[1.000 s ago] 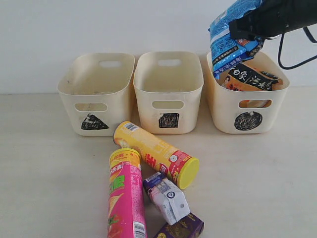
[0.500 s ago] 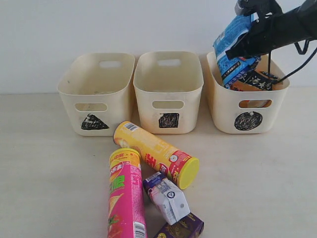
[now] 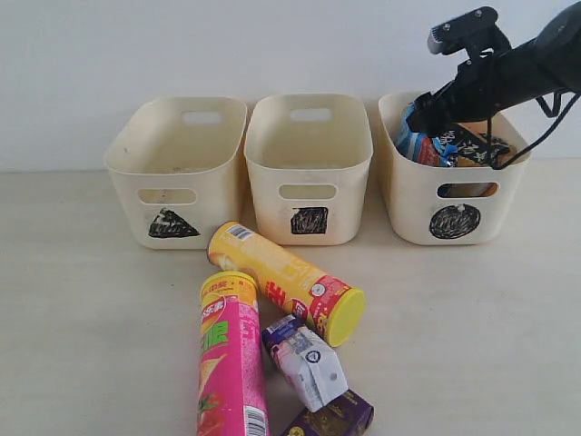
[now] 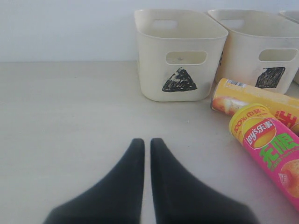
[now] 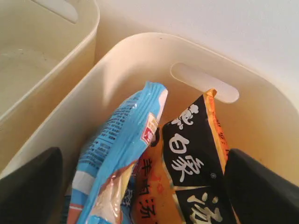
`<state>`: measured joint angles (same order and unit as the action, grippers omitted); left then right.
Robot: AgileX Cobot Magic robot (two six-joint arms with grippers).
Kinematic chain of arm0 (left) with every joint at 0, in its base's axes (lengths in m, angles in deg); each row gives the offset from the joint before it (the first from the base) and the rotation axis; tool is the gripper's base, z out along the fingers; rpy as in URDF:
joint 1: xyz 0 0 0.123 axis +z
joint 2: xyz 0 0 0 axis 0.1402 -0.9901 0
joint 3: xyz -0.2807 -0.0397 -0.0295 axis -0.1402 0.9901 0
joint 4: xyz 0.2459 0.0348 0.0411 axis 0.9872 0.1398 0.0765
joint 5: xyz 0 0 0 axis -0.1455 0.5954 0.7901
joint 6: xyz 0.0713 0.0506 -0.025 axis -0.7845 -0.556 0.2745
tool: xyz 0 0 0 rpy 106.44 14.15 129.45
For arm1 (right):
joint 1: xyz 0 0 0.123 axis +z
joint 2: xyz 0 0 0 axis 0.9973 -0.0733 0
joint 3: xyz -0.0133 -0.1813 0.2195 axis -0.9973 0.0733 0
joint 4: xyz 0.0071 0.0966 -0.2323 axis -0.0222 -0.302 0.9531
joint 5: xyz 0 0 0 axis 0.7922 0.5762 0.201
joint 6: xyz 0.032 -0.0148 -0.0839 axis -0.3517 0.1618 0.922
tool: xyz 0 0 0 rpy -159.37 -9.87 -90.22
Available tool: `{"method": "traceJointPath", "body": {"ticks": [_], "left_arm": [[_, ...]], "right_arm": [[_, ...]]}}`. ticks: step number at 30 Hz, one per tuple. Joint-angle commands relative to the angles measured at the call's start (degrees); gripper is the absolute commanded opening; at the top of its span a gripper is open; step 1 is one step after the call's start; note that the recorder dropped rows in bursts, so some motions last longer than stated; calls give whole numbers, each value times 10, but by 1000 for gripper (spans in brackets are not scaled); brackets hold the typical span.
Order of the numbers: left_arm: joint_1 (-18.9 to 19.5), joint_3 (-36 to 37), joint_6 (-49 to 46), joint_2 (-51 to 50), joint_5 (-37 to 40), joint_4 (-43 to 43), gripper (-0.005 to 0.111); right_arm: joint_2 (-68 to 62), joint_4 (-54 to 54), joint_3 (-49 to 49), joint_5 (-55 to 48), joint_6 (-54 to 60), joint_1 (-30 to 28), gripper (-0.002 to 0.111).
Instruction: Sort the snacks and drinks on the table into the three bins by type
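Observation:
The blue foil bag and the orange foil bag lie in the circle bin. My right gripper hovers over that bin, open, its fingers wide on either side of the bags and touching neither. On the table lie the yellow tube, the pink tube, the white-and-purple carton and the dark purple carton. My left gripper is shut and empty above bare table.
The triangle bin and square bin stand side by side at the back, both with nothing in them. A cable hangs from the right arm beside the circle bin. The wall runs close behind the bins.
The right gripper came down over the circle bin and let go of the blue bag, which now rests inside beside the orange bag. The left gripper stayed shut and did not move.

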<state>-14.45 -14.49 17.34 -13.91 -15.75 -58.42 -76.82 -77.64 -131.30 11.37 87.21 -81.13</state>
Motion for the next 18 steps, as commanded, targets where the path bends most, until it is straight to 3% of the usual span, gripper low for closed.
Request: {"method": "traceJointPath", "body": {"ticks": [1,2,4,7,8,18], "left_arm": [[1,1,-1,2,-4,-2,4],[1,1,-1,2,-4,-2,4],[1,1,-1,2,-4,-2,4],[1,1,-1,2,-4,-2,4],[1,1,-1,2,-4,-2,4],[1,1,-1,2,-4,-2,4]], "right_arm": [[35,89,-5,-21,-94,-2,79],[39,116,-5,-28,-113,-2,76],[70,200,-5,-74,-197,-2,51],[106,254,-5,-151,-231,-2,16],[118,259,-5,-187,-231,-2,-1],[218,267,-5,-386,-282,-2,0]]}}
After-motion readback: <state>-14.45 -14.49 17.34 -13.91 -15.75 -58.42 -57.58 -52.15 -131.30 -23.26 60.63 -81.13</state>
